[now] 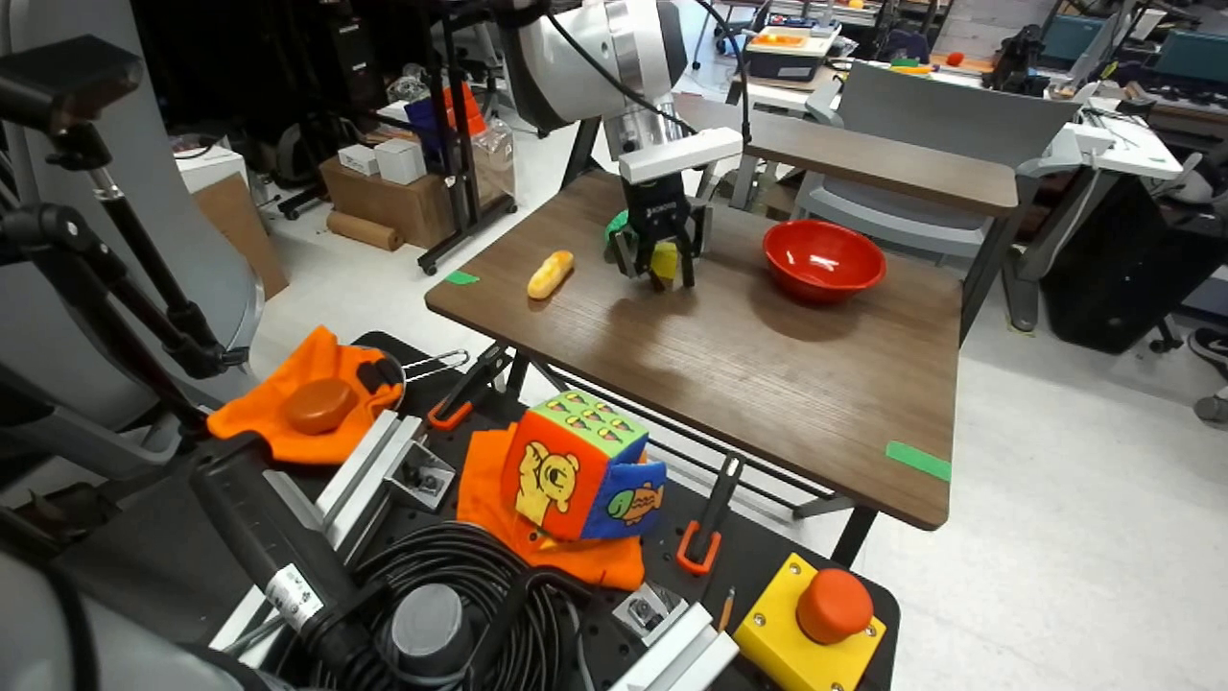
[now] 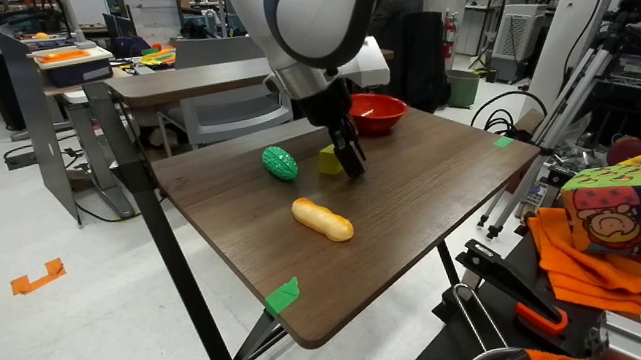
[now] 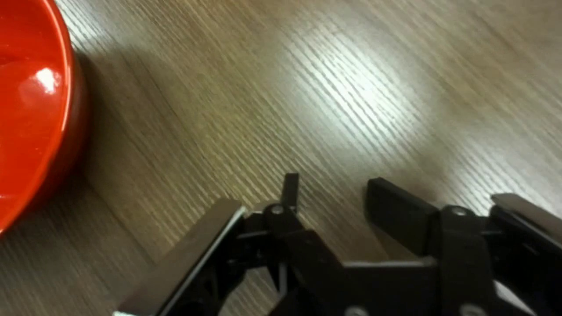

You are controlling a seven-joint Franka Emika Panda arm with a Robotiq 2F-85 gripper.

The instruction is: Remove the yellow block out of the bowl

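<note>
- One gripper (image 3: 331,197) had its two black fingers (image 3: 397,215) spread well apart in the wrist view, with the wood of the table (image 3: 210,109) plain to see between the tips.
- The yellow block (image 2: 328,161) sat on the table, outside the bowl (image 1: 823,261) and just beside the gripper; whether it touched the gripper could not be told.
- In an exterior view the yellow block (image 1: 665,259) was partly behind the gripper, some of its color showing between the fingers.
- The bowl, red and glossy, stood upright on the table, apart from the gripper; the wrist view caught only part of it.
- A ridged green lump (image 2: 280,163) lay near the yellow block, and in an exterior view the gripper hid much of the green lump (image 1: 616,225).
- A long yellow-orange roll (image 1: 551,275) lay on the table too, with the yellow block between it and the bowl.
- Strips of green tape (image 1: 918,461) were stuck near the table's corners.
- On a black bench (image 1: 753,557) beside the table, a picture cube (image 1: 585,470) rested on an orange cloth (image 1: 595,564), and a red button (image 1: 835,605) topped a yellow box (image 1: 787,645).
</note>
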